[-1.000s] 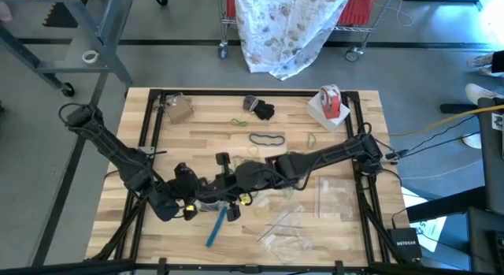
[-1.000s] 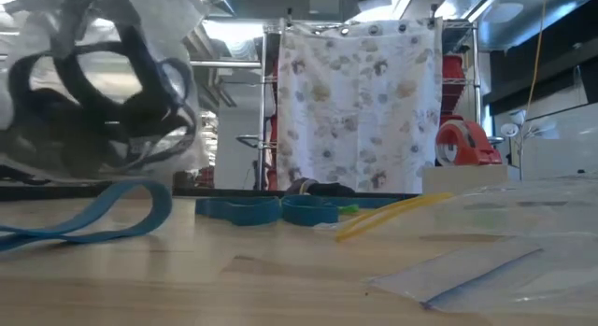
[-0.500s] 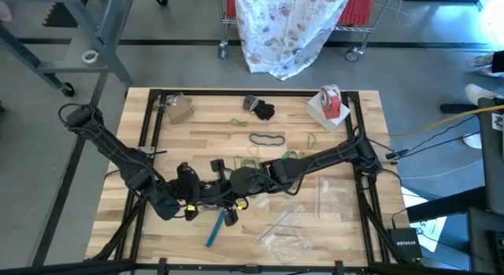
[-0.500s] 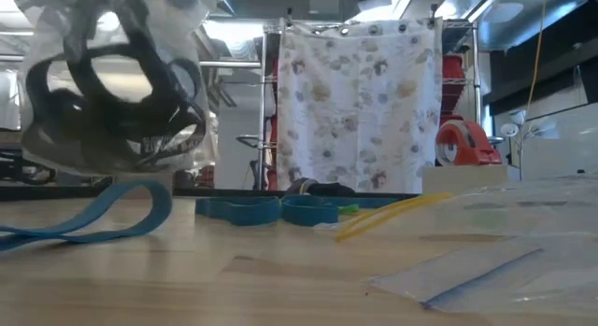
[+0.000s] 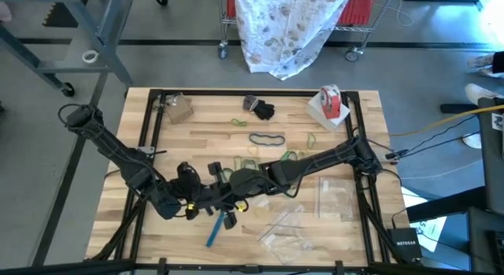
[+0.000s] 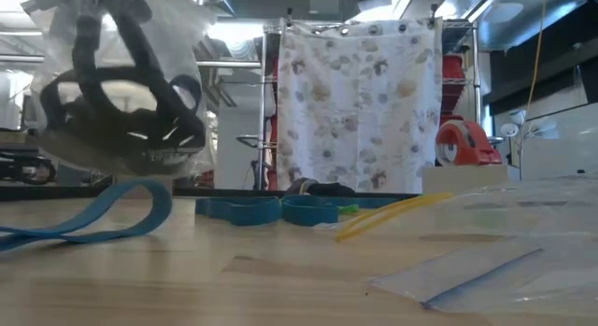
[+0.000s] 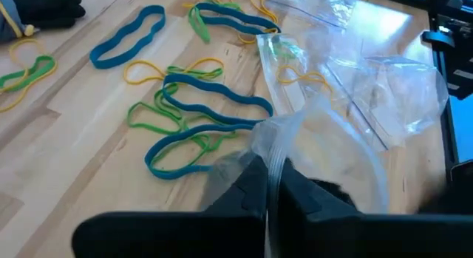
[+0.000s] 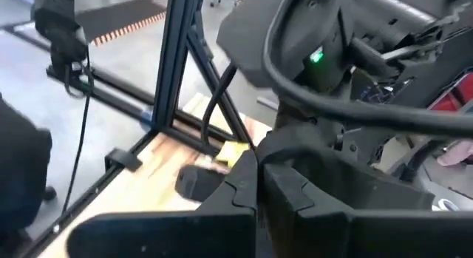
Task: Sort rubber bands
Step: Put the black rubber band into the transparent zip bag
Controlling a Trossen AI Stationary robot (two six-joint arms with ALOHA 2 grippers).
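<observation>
My left gripper is shut on a clear plastic bag with black rubber bands inside. The bag hangs above the table near its front left. My right gripper reaches in from the right, shut, close beside the left one; in its own view it faces the left arm's wrist. Loose rubber bands lie flat on the wood: blue, green and yellow ones just past the bag, a blue one near the front edge and a blue one farther back. My left gripper pinches the bag's upper edge between its two fingers, slanting down from the table's left. The bag is lifted clear of the table and sags below and beyond the fingers, with the black bands in its bottom. My right gripper: whether it touches the bag, I cannot tell; the arms hide the place.
Empty clear bags lie at the front right. A red-and-white tape roll on a white box, a dark bundle and a brown box stand along the far edge. A black frame borders the table.
My right gripper has moved toward the table's left edge, closer to the left gripper, and sunk a little. The hanging bag has swung and turned, and its black bands have shifted inside it.
</observation>
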